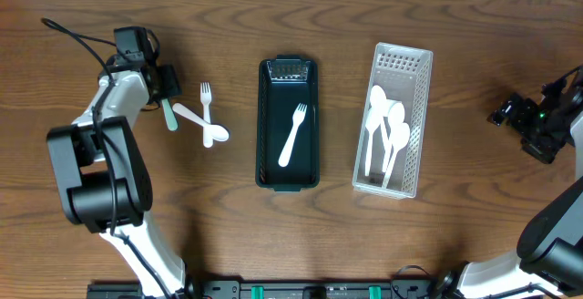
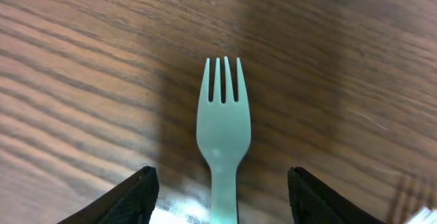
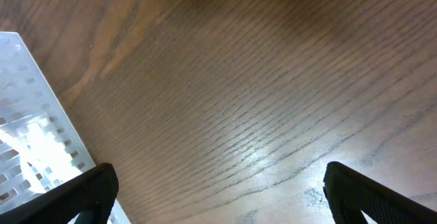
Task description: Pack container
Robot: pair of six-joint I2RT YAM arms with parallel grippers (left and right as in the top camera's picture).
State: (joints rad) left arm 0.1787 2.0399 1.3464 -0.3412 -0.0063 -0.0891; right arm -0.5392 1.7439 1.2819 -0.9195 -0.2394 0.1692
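Note:
A pale green fork (image 1: 169, 114) lies on the wooden table at the left. In the left wrist view its tines (image 2: 223, 125) point away and its handle runs back between my fingers. My left gripper (image 1: 166, 87) (image 2: 222, 177) is open and straddles the handle without touching it. A black container (image 1: 288, 176) stands in the middle with a white fork (image 1: 293, 135) in it. A white fork (image 1: 206, 101) and a white spoon (image 1: 204, 126) lie just right of the green fork. My right gripper (image 1: 508, 112) (image 3: 218, 173) is open and empty at the far right.
A clear perforated basket (image 1: 417, 126) holding several white spoons (image 1: 385, 130) stands right of the black container. Its corner shows at the left of the right wrist view (image 3: 31, 132). Cables trail from the left arm at the back left.

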